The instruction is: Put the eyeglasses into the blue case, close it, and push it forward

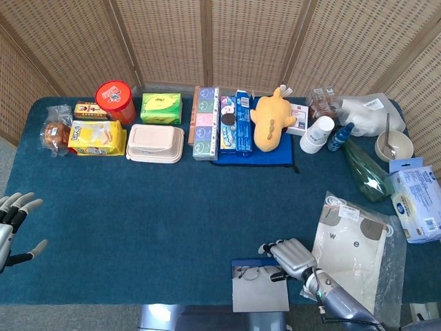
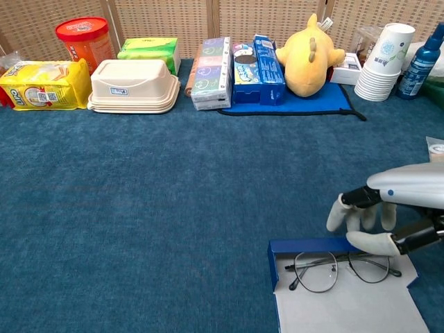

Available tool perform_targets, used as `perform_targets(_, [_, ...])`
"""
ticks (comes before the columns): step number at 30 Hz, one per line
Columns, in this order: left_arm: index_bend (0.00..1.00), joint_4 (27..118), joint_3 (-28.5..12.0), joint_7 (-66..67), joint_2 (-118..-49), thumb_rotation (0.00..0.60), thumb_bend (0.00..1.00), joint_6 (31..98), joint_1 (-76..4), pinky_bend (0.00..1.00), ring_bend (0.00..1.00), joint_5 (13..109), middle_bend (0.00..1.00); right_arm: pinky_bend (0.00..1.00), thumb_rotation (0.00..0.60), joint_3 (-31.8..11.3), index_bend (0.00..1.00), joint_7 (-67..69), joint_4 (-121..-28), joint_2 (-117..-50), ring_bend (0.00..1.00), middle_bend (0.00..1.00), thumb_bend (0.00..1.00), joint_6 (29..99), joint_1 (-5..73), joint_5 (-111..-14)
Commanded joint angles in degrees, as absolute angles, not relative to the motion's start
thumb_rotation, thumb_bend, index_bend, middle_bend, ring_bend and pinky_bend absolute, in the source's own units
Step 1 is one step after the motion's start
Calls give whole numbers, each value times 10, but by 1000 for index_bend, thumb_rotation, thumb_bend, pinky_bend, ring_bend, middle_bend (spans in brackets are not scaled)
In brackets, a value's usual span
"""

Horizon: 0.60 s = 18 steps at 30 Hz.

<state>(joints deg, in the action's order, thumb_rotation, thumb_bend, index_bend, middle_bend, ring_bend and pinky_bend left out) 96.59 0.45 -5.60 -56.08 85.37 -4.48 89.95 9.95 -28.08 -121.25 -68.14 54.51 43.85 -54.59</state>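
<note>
right hand low over the near edge of the table, fingers curled downward and bunched, fingertips hanging just above the cloth; whether the thumb touches anything cannot be told. just below and to the left of that hand lies the blue case, open, pale grey lining up, blue rim showing along its far side. the eyeglasses lie inside it, lenses flat, the right lens just under the hand's thumb; contact unclear. right of the hand, a clear plastic bag with a cream item in it. far off to the left, left hand sits at the table's edge, fingers apart, holding nothing. well beyond the right hand, along the far side: yellow plush toy on a blue mat, stack of paper cups, blue bottle; further left, upright boxes, cream lunch box, green pack, red tub, yellow snack bag.
</note>
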Motion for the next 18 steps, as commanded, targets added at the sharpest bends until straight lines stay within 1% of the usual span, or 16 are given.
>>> perform_targets(1, [162, 967, 4, -55, -560, 542, 210, 859, -42, 63, 74, 901, 116, 347, 93, 92, 211, -266, -1208, -677, 265, 309, 452, 556, 425, -585])
perform_targets(6, [162, 969, 4, -54, -556, 551, 211, 869, -37, 63, 72, 905, 116, 319, 94, 101, 162, -268, -1197, -678, 228, 272, 446, 583, 398, -663])
perform_targets(9, [159, 967, 2, -58, -554, 545, 211, 876, -35, 63, 71, 904, 116, 308, 101, 111, 128, -263, -1185, -681, 208, 260, 434, 600, 378, -708])
perform_targets(12, [153, 964, -1, -67, -550, 543, 211, 884, -33, 62, 69, 904, 116, 296, 139, 120, 112, -248, -1169, -682, 183, 242, 416, 618, 357, -761])
perform_targets(14, [149, 962, -2, -75, -548, 542, 211, 890, -31, 62, 69, 908, 116, 287, 176, 129, 98, -238, -1153, -681, 162, 223, 401, 631, 342, -802])
perform_targets(18, [142, 958, -2, -88, -545, 540, 211, 897, -27, 62, 67, 908, 116, 269, 208, 143, 70, -226, -1130, -684, 129, 199, 375, 654, 316, -861])
